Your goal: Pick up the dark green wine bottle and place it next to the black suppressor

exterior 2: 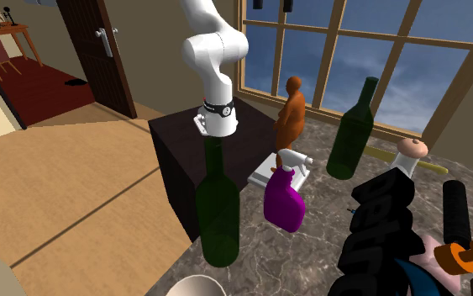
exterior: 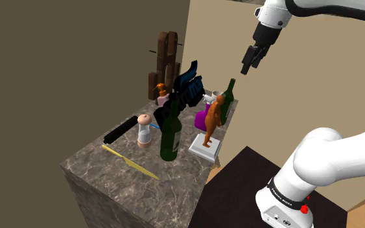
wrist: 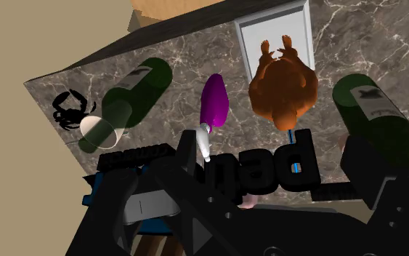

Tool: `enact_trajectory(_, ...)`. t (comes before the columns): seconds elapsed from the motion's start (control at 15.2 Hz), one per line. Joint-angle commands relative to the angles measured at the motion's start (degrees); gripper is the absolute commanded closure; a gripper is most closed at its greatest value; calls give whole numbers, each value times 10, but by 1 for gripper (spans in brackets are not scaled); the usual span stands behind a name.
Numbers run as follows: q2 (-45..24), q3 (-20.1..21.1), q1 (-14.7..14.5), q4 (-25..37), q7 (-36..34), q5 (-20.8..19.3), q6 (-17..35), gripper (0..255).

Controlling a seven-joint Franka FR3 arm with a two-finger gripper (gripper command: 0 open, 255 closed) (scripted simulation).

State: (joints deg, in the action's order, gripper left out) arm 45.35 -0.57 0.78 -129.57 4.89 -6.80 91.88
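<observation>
Two dark green wine bottles stand on the marble counter. One is beside a pale shaker. The other stands behind an orange figurine. The black suppressor lies along the counter's edge on the shoulder view's left. My gripper hangs open, high over the counter, well above and away from the top of the bottle behind the figurine, touching nothing.
A purple spray bottle, black block letters and a yellow stick crowd the counter. The figurine stands on a white base. A brown wooden piece rises at the back.
</observation>
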Motion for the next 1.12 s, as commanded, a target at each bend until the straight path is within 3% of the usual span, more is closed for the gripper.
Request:
enact_trajectory(0.0,0,0,0,0,0,0,0,0)
enact_trajectory(0.59,-125,-107,18,28,93,-16,90,0)
enact_trajectory(1.06,-252,-187,22,88,174,7,145,0)
